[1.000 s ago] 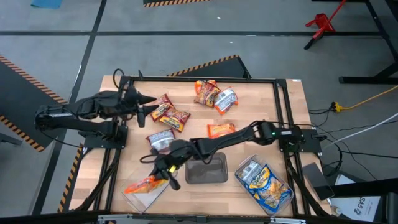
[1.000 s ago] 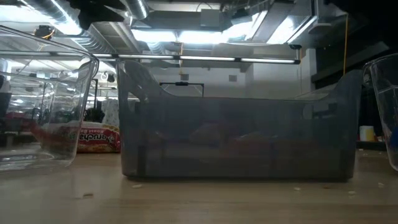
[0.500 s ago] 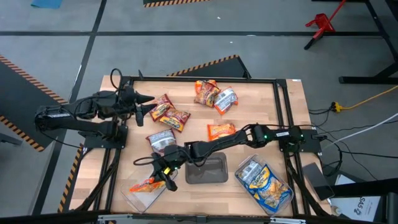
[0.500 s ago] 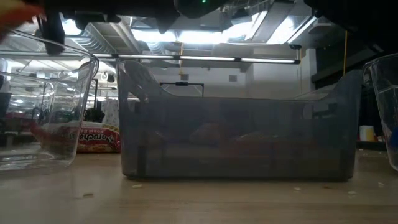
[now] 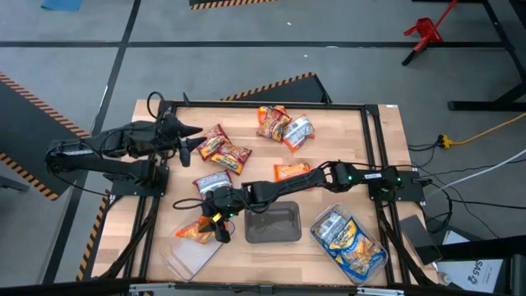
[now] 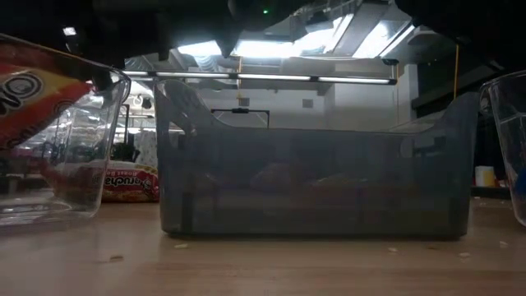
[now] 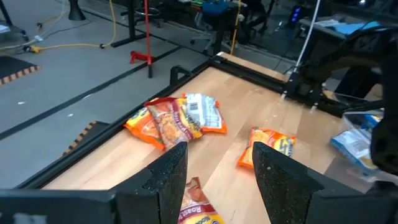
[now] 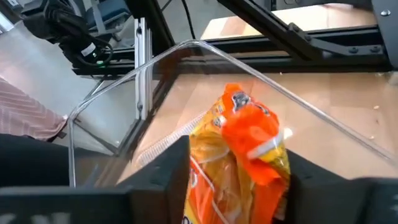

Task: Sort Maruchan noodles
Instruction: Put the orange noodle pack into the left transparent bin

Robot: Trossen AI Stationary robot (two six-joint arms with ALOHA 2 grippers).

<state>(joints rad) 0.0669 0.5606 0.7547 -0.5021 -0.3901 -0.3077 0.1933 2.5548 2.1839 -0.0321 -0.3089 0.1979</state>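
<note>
Pulled back toward mid-table since a moment ago, the right gripper is loosening around the crinkly orange noodle packet above the clear plastic tray; left gripper is idling, spread.

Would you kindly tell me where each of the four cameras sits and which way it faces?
High view: overhead, looking straight down on the table; both arms show.
Low view: at tabletop height, facing the grey bin; arms dark overhead.
Left wrist view: behind the left tool, facing loose packets.
Right wrist view: behind the right tool, facing the clear tray.
Shared: the orange packet between the right tool's fingers also shows in the high view.
</note>
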